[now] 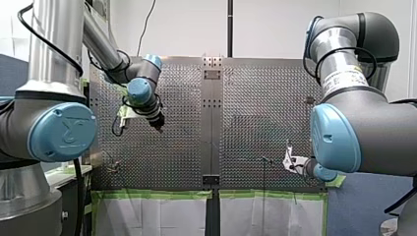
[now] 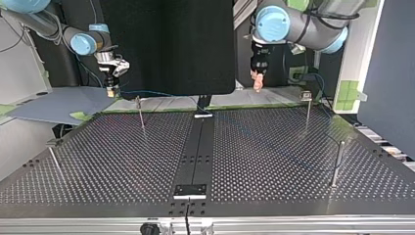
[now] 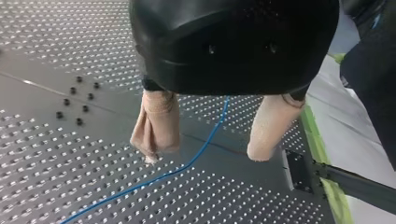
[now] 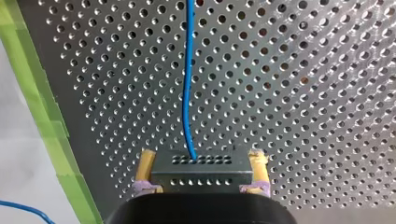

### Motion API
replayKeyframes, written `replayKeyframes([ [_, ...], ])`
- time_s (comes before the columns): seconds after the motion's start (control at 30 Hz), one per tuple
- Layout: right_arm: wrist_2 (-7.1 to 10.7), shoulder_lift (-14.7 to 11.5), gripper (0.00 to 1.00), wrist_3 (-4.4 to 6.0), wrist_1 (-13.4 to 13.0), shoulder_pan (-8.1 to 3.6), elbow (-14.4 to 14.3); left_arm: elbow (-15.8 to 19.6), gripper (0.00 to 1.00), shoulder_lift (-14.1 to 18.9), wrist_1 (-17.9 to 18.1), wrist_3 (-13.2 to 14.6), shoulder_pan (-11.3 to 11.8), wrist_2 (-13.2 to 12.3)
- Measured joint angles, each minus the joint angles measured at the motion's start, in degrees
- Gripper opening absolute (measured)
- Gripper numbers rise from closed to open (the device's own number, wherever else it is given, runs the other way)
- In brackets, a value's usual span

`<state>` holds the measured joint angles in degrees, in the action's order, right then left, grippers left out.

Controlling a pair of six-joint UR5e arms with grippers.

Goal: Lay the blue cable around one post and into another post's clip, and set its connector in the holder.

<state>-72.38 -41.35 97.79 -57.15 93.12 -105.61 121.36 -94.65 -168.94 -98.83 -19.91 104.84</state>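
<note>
Zero gap at right gripper [image 4: 201, 156]: clamping the grey perforated connector [image 4: 201, 171] between yellow pads [image 4: 147, 164], hovering over the perforated table [image 4: 317, 93] near its green tape [image 4: 44, 112] edge. Showing blue cable [image 4: 187, 84] leaving the connector's face and running straight ahead above the holes. Holding left gripper [image 3: 208, 154] spread wide, beige pads [image 3: 159, 126] gripping nothing, hanging above the table with the cable passing below, between them. Sitting just beside a black bracket [image 3: 299, 170] at the taped edge.

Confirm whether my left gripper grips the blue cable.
No, the left gripper is open; the blue cable runs free below its fingers.
</note>
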Motion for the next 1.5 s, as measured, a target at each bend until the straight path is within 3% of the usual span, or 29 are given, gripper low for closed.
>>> replayKeyframes([
  [0.23, -0.07, 0.00, 0.00, 0.36, 0.12, -0.16, 0.00, 0.02, 1.00, -3.82, 3.82, 0.14, -3.82, 3.82],
  [0.63, -0.14, 0.00, 0.00, 0.66, 0.66, 0.07, 0.00, -0.07, 1.00, -8.24, 9.84, -2.87, -9.86, 9.09],
  [1.13, -0.14, 0.00, 0.00, 0.25, 0.84, 0.45, -0.01, -0.29, 1.00, -8.82, 17.16, -3.97, -17.19, 8.78],
  [1.5, -0.14, -0.01, 0.00, 0.27, 0.67, 0.61, -0.01, -5.33, 1.00, -14.09, 22.90, -5.83, -22.93, 3.65],
])
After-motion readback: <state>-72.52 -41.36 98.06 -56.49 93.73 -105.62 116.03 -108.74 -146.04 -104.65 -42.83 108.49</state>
